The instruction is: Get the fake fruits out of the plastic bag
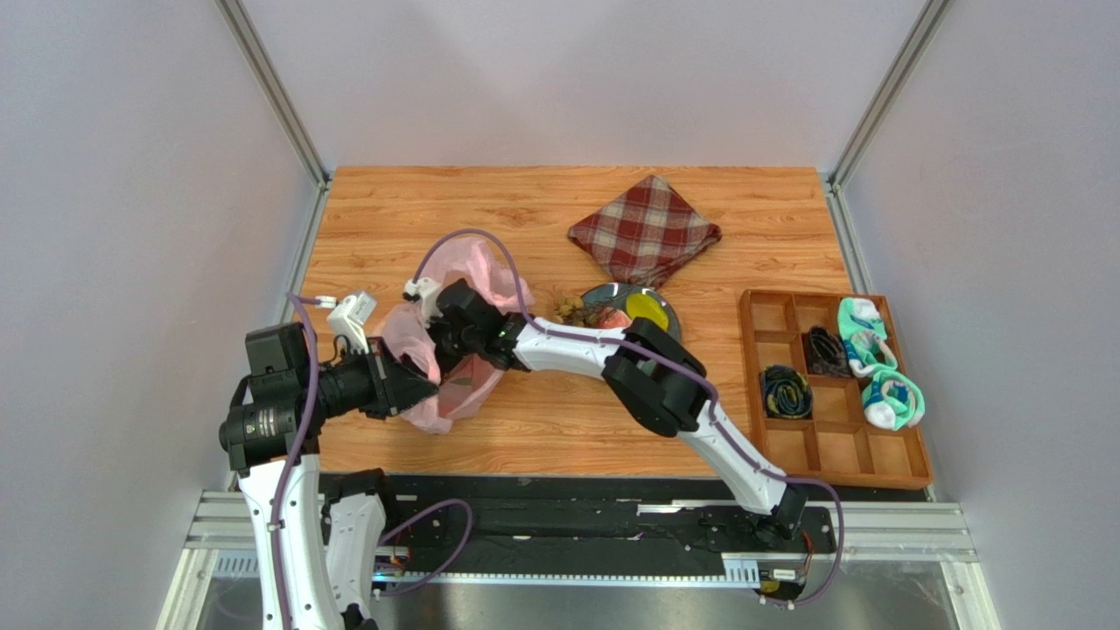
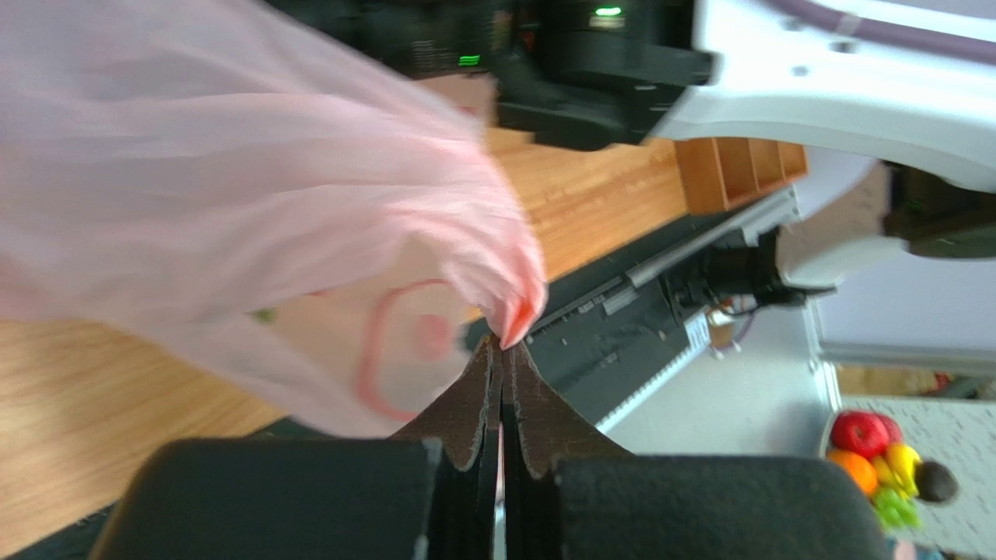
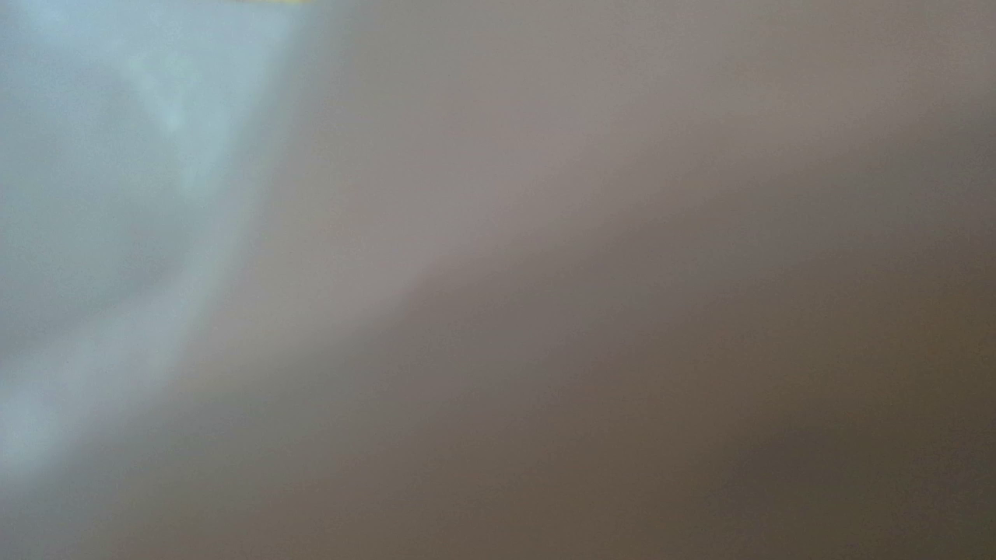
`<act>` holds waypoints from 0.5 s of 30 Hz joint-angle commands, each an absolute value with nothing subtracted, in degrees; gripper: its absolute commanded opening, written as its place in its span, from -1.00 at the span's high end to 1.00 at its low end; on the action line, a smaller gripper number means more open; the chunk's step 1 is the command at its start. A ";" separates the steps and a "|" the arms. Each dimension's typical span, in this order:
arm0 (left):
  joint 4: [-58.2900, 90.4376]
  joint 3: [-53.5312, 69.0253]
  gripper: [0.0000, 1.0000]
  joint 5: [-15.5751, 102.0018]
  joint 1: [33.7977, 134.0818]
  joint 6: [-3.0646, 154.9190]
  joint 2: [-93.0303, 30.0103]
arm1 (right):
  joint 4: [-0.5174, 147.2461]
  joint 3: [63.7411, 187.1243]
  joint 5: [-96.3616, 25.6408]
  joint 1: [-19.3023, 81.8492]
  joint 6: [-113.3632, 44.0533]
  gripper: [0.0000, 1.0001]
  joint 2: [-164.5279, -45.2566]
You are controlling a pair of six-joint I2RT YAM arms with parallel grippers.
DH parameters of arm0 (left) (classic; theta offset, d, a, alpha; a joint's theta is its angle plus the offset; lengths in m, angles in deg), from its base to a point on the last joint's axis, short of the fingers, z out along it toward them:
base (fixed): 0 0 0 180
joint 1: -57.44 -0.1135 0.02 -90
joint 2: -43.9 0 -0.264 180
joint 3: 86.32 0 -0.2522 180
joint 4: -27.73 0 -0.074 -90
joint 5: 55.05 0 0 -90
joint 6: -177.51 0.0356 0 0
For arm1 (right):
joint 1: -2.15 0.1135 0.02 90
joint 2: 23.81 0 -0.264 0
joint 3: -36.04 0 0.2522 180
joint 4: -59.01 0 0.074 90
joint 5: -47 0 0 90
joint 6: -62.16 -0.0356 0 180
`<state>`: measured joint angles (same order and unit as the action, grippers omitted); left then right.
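Reading the table (image 1: 395, 210) as a dial with the arm bases at 6, the nearest action sits at about 8 to 9 o'clock. There the left gripper (image 2: 504, 350) has its jaws pressed together on a thin fold of the plastic bag (image 2: 211, 198), holding the film up off the wood. The right gripper (image 1: 454, 352) is pushed into the bag from the 3 o'clock side. Film hides it from above and its own camera gives only a pink-grey blur, so though its jaws are apart, I cannot tell whether they are around anything. A faint green patch shows through the film and may be a fruit inside.

There are several risks, as I judge them. The pinched fold is small and slick, so a pull by the right arm could drag it free and let the bag collapse. The right jaws could close on film together with a fruit and haul the whole bag along. With that camera blinded, a missed hold would go unnoticed, and a glossy fruit could squirt out.

Farther in, near the dial's centre, several fake fruits (image 1: 615, 313) lie on a dark plate (image 1: 668, 319). They are just beside the right forearm, which could brush them on its way out. A plaid cloth (image 1: 644, 230) lies at 12 to 1 o'clock. A wooden tray (image 1: 822, 446) holding socks (image 1: 868, 361) stands at 3 o'clock, well apart from the bag.
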<state>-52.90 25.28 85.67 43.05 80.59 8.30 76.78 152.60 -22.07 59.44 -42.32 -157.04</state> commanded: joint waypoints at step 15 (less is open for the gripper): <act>-36.48 30.52 1.00 80.55 42.59 69.59 5.58 | 90.09 141.74 -24.62 56.38 -15.72 0.70 -133.93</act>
